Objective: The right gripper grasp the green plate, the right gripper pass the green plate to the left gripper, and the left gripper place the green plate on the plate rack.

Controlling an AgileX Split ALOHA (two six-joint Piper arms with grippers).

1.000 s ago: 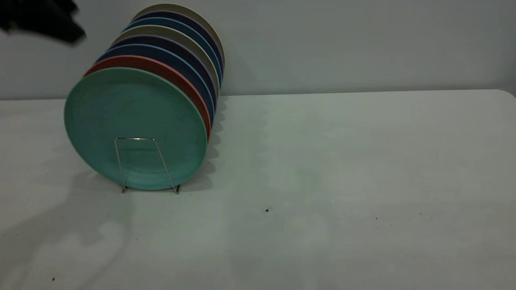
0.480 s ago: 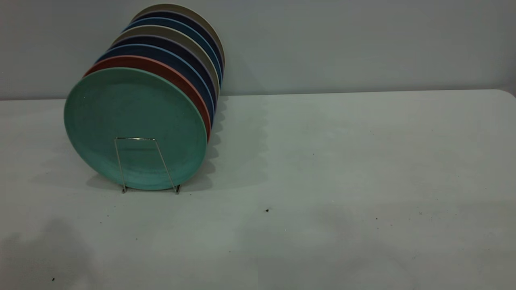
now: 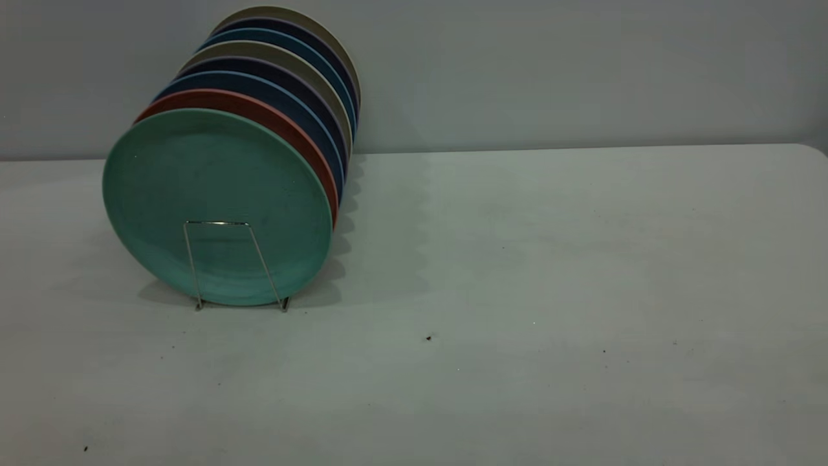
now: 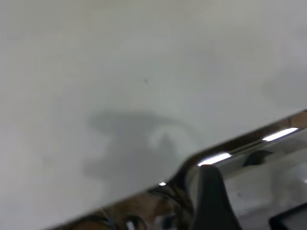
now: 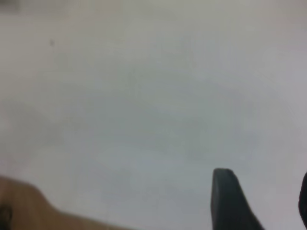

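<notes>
The green plate (image 3: pixel 217 206) stands upright at the front of the rack (image 3: pixel 233 264), ahead of a salmon plate (image 3: pixel 284 126). Neither arm shows in the exterior view. The left gripper (image 4: pixel 213 201) hangs over the table edge; it is open. The right gripper (image 5: pixel 261 201) hovers over bare table (image 5: pixel 144 105), fingers apart, holding nothing.

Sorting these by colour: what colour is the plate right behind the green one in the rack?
Salmon-red plate, seen best in the exterior view.
</notes>
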